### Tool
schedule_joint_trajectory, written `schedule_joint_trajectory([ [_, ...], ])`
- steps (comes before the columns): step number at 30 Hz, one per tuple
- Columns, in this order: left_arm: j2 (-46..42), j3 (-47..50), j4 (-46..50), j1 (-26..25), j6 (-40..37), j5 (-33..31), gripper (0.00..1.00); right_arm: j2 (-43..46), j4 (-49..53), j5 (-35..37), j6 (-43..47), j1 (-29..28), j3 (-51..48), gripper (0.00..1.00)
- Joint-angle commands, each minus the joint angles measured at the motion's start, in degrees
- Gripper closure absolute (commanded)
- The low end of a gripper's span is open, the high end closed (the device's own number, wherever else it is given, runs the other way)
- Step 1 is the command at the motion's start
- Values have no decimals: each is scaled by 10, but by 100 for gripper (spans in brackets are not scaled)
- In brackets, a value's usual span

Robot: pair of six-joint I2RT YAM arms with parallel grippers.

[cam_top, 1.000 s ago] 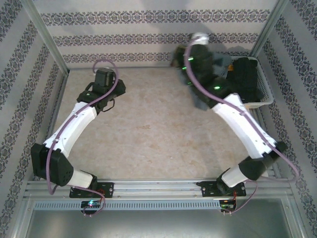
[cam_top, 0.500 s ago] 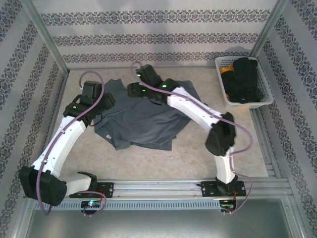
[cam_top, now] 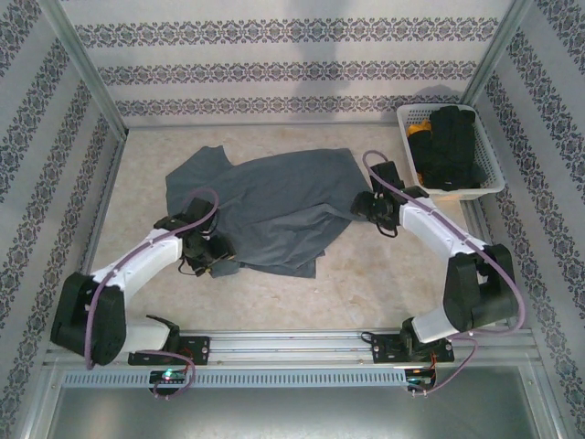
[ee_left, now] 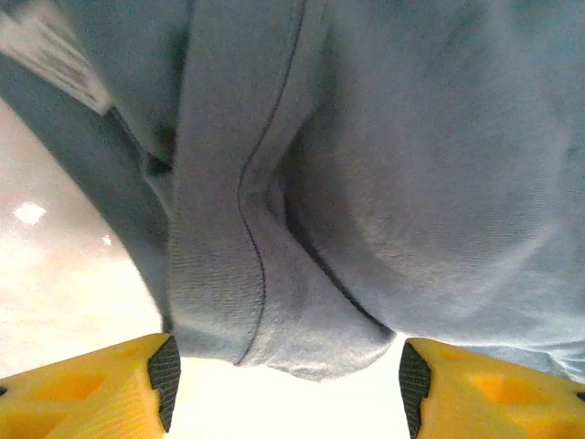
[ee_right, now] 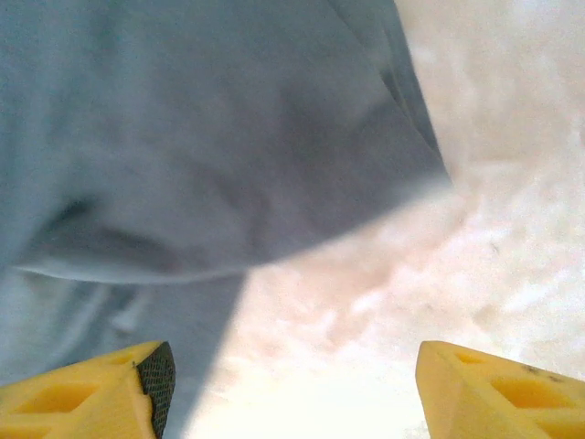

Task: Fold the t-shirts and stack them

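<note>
1. While the t-shirt [cam_top: 274,206] lies opened but rumpled on the table [cam_top: 366,283], left of centre, it is entered as one slate blue-grey garment, not yet folded. One sleeve [cam_top: 196,169] is thrown toward the far left, and the near edge is doubled in creases.
2. Handling: the cloth is judged light, soft and limp. It is expected to sag and drag if lifted by a single point, and nothing fragile is noted.
3. Hold points: the stitched hem [ee_left: 219,302], shown in the left wrist view as a thick rolled fold, is judged the firmest place to be pinched. The edge at the shirt's right side is suggested for the second hold, so that the cloth can be drawn flat.
4. State of the left gripper [ee_left: 286,373]: the jaws are spread wide and nothing is held. The hem fold lies just ahead of them.
5. State of the right gripper [ee_right: 292,380]: the jaws are likewise spread and empty. It is set at the shirt's right edge, with cloth to one side and bare table to the other.
6. Surroundings: a white basket [cam_top: 494,183] is placed at the far right corner, well apart from the shirt, and is filled with dark garments [cam_top: 452,137]. The table is enclosed by patterned walls [cam_top: 274,64].
7. Obstructions: the doubled layers at the near edge are judged the main hindrance, since more than one layer may be caught in a pinch.
</note>
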State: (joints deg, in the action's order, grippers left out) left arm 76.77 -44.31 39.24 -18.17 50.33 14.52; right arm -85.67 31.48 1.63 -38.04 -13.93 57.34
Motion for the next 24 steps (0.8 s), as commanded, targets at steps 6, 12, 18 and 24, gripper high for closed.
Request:
schedule_joint_trajectory([
  [6, 86, -1, -94, -10, 105, 33, 41, -90, -32, -17, -29, 19, 12, 29],
  [12, 92, -11, -103, -10, 108, -17, 53, -138, -61, -20, -39, 29, 39, 32],
  [18, 68, -24, -90, -9, 89, -63, 73, -175, -93, -21, -37, 35, 61, 39],
  [24, 60, -45, -78, -3, 70, -99, 100, -212, -106, -32, -54, 34, 79, 61],
])
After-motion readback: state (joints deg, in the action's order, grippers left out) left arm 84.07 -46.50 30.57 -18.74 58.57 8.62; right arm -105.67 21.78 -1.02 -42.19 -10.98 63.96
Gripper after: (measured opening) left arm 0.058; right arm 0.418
